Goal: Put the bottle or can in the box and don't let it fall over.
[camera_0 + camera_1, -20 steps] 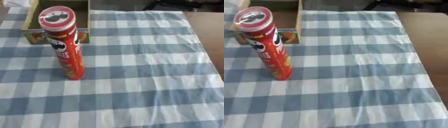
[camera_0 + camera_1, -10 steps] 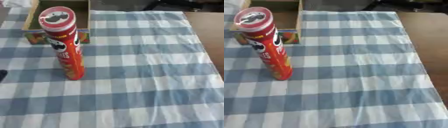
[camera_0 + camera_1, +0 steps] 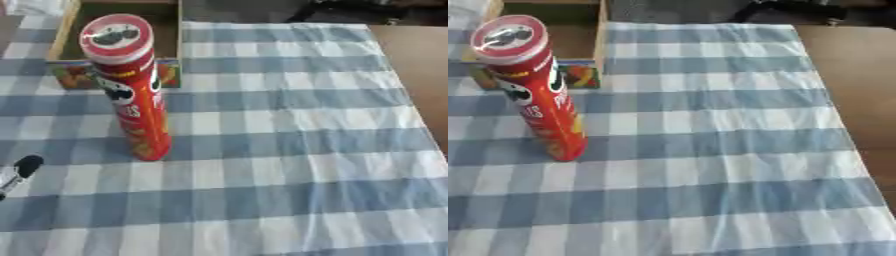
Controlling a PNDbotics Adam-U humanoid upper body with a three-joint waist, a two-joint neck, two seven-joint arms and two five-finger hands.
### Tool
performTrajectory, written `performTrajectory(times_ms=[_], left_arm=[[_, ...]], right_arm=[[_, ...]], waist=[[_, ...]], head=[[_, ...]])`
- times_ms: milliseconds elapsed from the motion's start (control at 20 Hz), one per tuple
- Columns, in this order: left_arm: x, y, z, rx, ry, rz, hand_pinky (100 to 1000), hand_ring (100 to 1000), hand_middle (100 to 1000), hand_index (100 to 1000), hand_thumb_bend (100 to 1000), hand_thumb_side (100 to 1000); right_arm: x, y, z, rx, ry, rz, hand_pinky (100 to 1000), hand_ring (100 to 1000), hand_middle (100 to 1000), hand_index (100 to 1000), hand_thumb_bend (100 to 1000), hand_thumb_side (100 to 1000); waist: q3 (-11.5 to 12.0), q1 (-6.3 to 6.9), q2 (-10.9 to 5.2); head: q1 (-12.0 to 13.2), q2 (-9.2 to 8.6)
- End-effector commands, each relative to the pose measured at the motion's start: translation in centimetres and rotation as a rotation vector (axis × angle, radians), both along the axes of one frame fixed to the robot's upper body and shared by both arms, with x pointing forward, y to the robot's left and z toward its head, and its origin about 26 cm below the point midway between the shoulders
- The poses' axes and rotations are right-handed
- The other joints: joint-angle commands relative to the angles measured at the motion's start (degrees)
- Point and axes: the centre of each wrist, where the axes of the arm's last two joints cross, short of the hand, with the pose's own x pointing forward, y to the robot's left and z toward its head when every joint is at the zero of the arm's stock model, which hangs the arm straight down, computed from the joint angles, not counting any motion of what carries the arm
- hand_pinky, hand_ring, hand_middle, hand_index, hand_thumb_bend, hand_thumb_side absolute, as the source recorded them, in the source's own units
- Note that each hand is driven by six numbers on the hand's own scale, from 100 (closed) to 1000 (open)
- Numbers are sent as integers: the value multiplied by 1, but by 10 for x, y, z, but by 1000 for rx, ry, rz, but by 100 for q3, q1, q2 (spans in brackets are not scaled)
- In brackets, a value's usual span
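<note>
Left eye view, low at the left edge of the table (image 3: 418,75): now catches the tip of the left hand (image 3: 21,171), dark with a bit of silver behind it, where nothing showed a second ago and only a speck half a second ago. Too little on show to say whether spread or curled, so cannot tell. No trace of the right hand in either view. Finds the red can (image 3: 136,100) just where it was: upright on the blue checked cloth (image 3: 289,150), toward the table's left side, just in front of the near wall of the box (image 3: 179,30) and not yet inside it. Places the box at the far left corner, top open, no hand near it. Reads, as a judgement, as the very start of the reach, with the can well apart from the arriving hand and every part of the task left to do. Probably calls for closing around the tube's middle, lifting it clear of the near wall and setting it down flat on its base. Worth noting the tall, narrow shape: likely to topple from any knock near the lid.
</note>
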Motion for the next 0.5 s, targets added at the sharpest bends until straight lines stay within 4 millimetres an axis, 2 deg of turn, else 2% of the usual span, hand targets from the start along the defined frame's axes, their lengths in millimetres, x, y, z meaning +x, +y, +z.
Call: performTrajectory(times_ms=[50,500], left_arm=[[3,-4,13,42,-14,-23,1000,1000,883,840,812,144],[19,-28,28,33,10,-107,1000,1000,885,842,806,142]], right_arm=[[-1,0,8,-17,-23,12,866,1000,938,804,100,879],[-1,1,8,-17,-19,16,867,1000,938,803,100,882]], waist=[[-3,14,-106],[0,40,-115]], head=[[21,-59],[47,-60]])
